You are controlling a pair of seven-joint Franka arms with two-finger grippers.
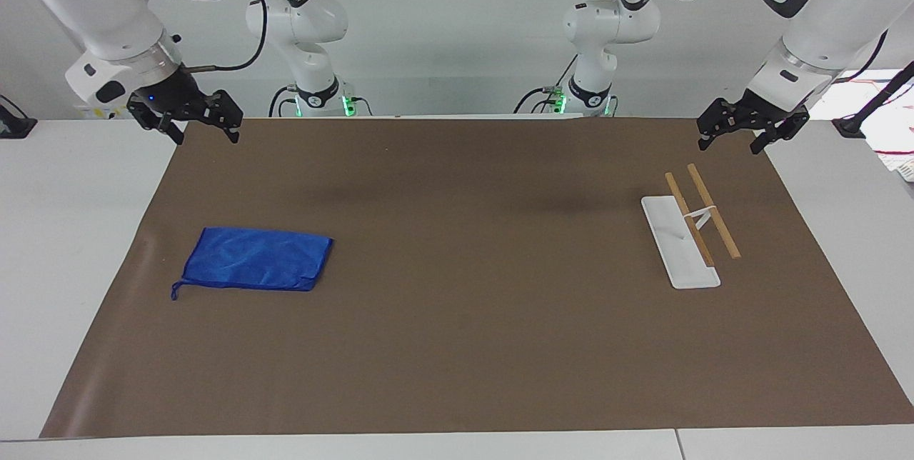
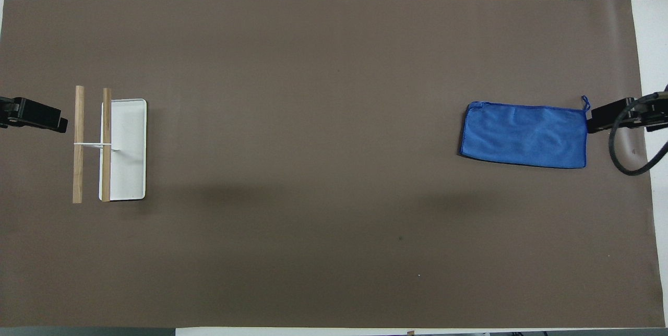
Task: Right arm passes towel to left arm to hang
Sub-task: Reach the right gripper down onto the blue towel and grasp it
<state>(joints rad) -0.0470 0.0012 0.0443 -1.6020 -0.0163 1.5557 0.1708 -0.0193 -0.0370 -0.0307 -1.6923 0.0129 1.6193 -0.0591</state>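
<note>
While I watched from my station, the brown mat (image 1: 471, 317) covered nearly the whole white table (image 1: 64, 246), reaching almost to its edges. Above the mat's edge nearest the robots, two large white arms hung in the air. The right arm (image 1: 93, 10), with a blue light in its black wrist and a black cable (image 2: 626, 143) looping off it, held the right gripper (image 1: 198, 128) over the mat's corner at its own end of the table. Its fingers stood spread apart and had hold of nothing. In the overhead view its tip seemed to meet the towel's short edge, but the facing view showed it raised well clear of the cloth. The left arm (image 1: 821, 24), marked with a black ring outline on one joint, held the left gripper (image 1: 730, 143) over the mat's corner at the other end, waiting; its fingers were likewise apart and empty.

The towel (image 1: 253, 260) lay flat on the mat toward the right arm's end, folded into a rectangle, with a thin loop string (image 1: 176, 291) trailing from the corner farthest from the robots. Well apart from it, toward the left arm's end, stood the rack (image 1: 689, 230): a white base plate (image 2: 128, 148) carrying two wooden bars (image 2: 79, 143) side by side on a thin white bracket. I saw nothing hanging on the bars.
</note>
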